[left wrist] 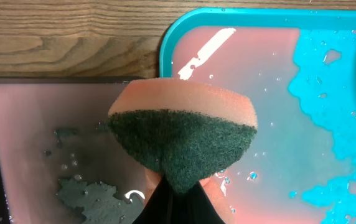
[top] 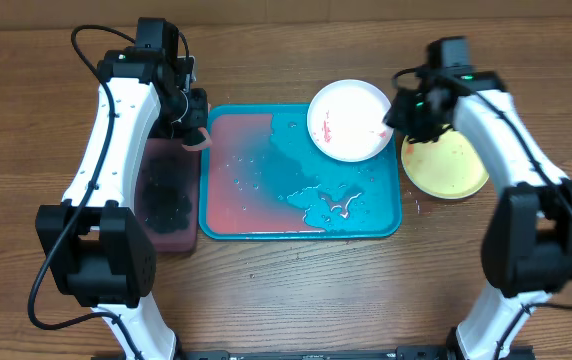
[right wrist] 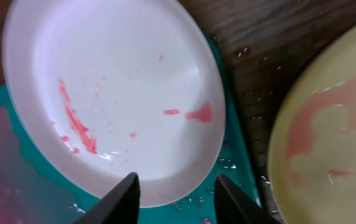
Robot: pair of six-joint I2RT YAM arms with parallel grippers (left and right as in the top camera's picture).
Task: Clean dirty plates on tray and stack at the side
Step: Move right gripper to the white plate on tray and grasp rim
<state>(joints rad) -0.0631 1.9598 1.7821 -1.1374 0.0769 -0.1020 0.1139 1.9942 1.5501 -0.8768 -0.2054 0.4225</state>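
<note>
Wooden bench [top: 286,290] under teal tray [top: 302,236] | my left tool [left wrist: 177,205] pinches sponge [left wrist: 184,134] over tray's left edge | my right tool [right wrist: 181,193] spread, astride rim of smeared white plate [right wrist: 122,81], tray's far-right corner

Overhead faces straight down; 2 close wrist views share the tray [top: 301,165].

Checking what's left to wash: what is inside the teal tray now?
A red-smeared white plate lies in the tray's far right corner, overhanging the rim, plus pinkish water. The floor beneath it is hidden.
</note>
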